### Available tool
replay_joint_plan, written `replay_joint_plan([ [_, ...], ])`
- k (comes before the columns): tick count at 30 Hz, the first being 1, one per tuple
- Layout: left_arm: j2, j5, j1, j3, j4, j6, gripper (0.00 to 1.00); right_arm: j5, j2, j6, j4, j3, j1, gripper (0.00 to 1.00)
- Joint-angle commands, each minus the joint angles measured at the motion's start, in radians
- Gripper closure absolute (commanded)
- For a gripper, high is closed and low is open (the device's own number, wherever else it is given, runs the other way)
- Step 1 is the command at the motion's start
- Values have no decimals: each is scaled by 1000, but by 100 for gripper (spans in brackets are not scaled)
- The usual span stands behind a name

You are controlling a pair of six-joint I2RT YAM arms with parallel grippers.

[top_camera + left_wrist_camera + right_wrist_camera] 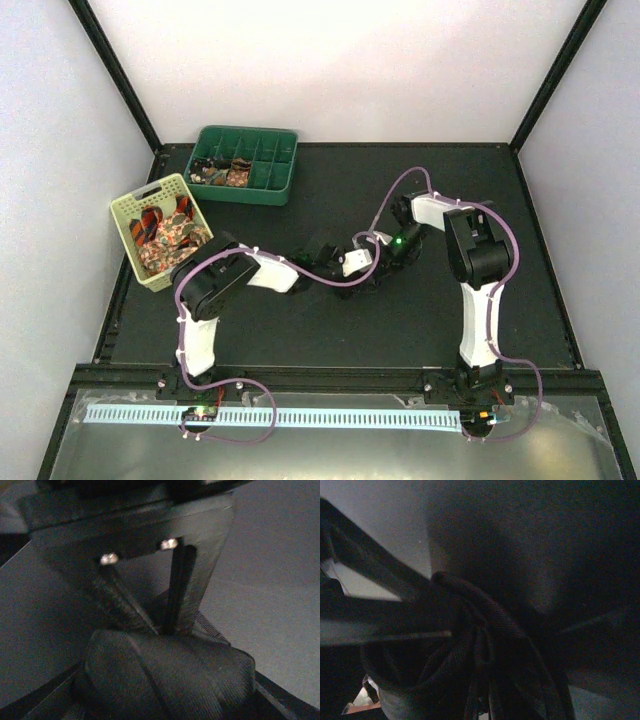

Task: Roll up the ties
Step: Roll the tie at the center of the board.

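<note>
Woven and nearly black, the dark tie (165, 675) sits coiled mid-table. My left gripper (162, 627) is clamped on the roll's top, I judge to stop it unwinding. The right gripper (388, 265) crowds the coil's end; its grip I cannot tell.

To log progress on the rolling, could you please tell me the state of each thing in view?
Dark tie: rolled into a coil, between both grippers.
Left gripper: fingertips nearly together, apparently pinching the top of the coil.
Right gripper: against the coil; open or shut unclear.
Tray: some compartments hold rolled ties, the rest are empty.
Basket: full of loose, unrolled ties.
</note>
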Motion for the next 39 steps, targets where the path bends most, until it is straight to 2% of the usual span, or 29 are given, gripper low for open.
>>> replay_joint_plan([
  [1, 7, 7, -3, 34, -44, 22, 36, 116, 67, 12, 82, 8, 47, 98],
  [4, -13, -28, -4, 2, -86, 39, 49, 110, 84, 14, 76, 39, 49, 98],
  [6, -27, -55, -5, -24, -113, 45, 54, 113, 79, 8, 68, 55, 44, 98],
  [8, -36, -76, -9, -47, -145, 52, 57, 113, 68, 0, 51, 73, 31, 93],
  [16, -20, -141, -21, -85, -199, 50, 61, 19, -15, -41, -81, 79, -80, 56],
  [24, -4, -137, -22, -71, -197, 51, 62, -42, -24, 18, -13, -27, -110, 24],
  [30, -3, -136, -23, -76, -193, 51, 63, -114, 28, 67, 39, -52, -66, 19],
  [39, -3, -137, -22, -73, -197, 50, 62, -304, 36, 26, 25, -66, -52, 20],
])
